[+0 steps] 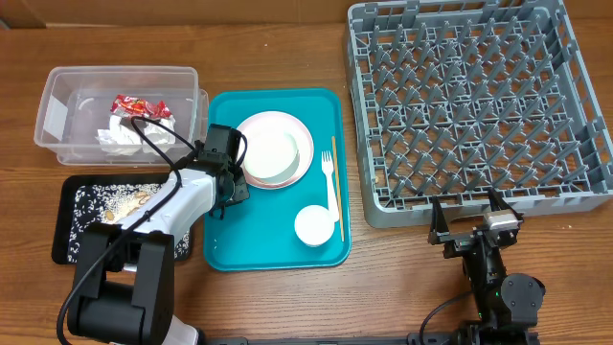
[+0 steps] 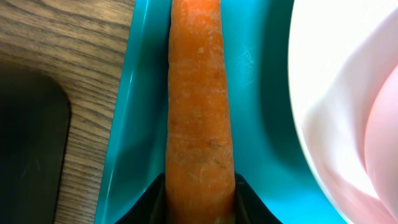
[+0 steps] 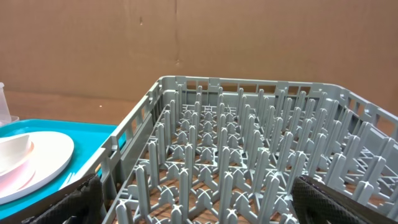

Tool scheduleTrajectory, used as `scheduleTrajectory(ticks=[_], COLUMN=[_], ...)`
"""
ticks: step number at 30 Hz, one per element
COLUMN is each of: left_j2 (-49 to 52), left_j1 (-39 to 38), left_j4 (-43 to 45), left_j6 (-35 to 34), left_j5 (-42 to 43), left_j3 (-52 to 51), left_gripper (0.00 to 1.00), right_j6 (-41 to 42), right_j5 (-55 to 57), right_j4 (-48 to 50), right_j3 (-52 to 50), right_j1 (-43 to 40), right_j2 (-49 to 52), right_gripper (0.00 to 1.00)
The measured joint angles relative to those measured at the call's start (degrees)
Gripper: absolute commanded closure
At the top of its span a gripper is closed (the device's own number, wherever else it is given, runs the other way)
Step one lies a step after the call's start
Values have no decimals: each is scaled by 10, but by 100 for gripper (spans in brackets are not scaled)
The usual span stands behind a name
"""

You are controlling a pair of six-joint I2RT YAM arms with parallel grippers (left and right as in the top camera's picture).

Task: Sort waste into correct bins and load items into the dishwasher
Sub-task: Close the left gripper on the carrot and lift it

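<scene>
Caught the left gripper [image 2: 200, 202] pinched narrow on the small orange carrot [image 2: 199, 93], with a dark finger [image 2: 252, 200] pressed to each side of it at the bottom of the wrist view. Found that carrot lying lengthwise on the teal tray [image 2: 261, 93], close along the tray's left rim and just beside the pale-pink plate [image 1: 305, 153]. Made out a white bowl [image 1: 270, 151] sitting on that plate. Spotted, further along the teal tray, the white plastic fork [image 1: 330, 182] and the thin wooden stick [image 1: 336, 187] laid side by side at its right edge, and the small white cup [image 1: 313, 225] near the front corner. Noted to the left the black tray [image 1: 72, 206] scattered with beige scraps and rice [image 1: 120, 196], and behind it the clear tub [image 1: 57, 96] holding the red wrapper [image 1: 142, 105] on top of the crumpled napkins [image 1: 124, 134]. Picked up the right gripper [image 1: 466, 213] well apart from all that, spread wide and holding nothing, parked at the near edge of the grey dish rack [image 1: 479, 105]. Counted nothing among the rack's pegs in either the overhead or the right wrist view. Left everything resting on the brown wooden table [image 1: 287, 38].
</scene>
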Motion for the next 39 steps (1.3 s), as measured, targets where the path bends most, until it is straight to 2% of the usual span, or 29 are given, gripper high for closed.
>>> scheduleTrajectory(ticks=[9,21,27,39], left_j2=[16,22,10,-97], left_j1=[0,0,0,0], left_j4=[-107,-283,-315,-362], left_j6=[26,19,-9,-54], left_j5=[-4,-4,7,-4], left_j3=[50,223,244,246], left_gripper=[93,91,91,90], right_j6=[0,0,0,0], right_j5=[0,0,0,0], right_j4=[0,0,0,0], right_j3=[0,0,0,0], right_j1=[0,0,0,0], right_j2=[0,0,0,0], right_gripper=[0,0,0,0])
